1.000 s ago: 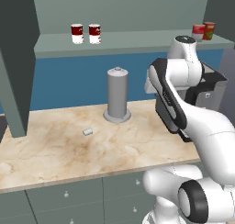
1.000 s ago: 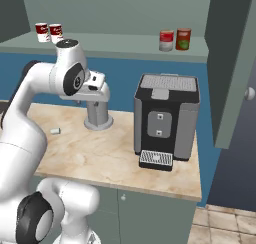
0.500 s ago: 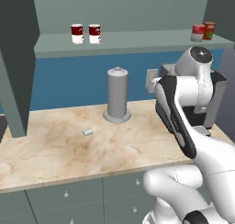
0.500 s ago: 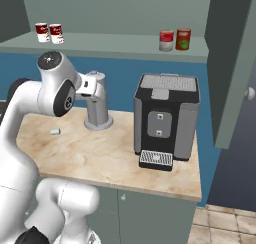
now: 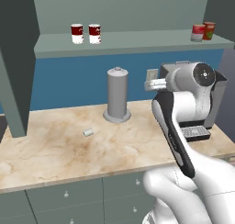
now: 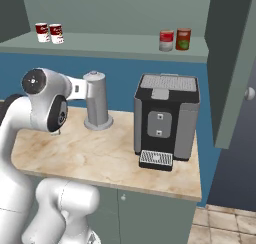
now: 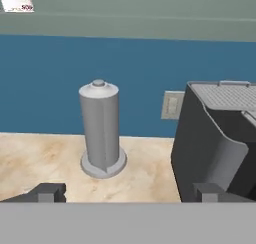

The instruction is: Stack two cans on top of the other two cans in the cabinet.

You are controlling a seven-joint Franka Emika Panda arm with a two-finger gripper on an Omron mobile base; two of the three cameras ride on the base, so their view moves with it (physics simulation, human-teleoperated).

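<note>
The cabinet (image 5: 137, 43) shelf carries all four cans (image 5: 86, 33), upright and unstacked, well above my claw (image 7: 127, 192), which hangs wide and empty over the surface (image 5: 69, 147) facing the grey cylinder (image 7: 100, 129). Since a second ago my arm has swung lower and the claw has opened.

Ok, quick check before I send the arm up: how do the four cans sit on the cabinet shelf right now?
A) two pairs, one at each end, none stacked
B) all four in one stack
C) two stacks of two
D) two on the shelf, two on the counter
A: two red-and-white soup cans stand side by side at the left end of the shelf, and the squat red can and orange-red can at the right end, nothing stacked.
</note>
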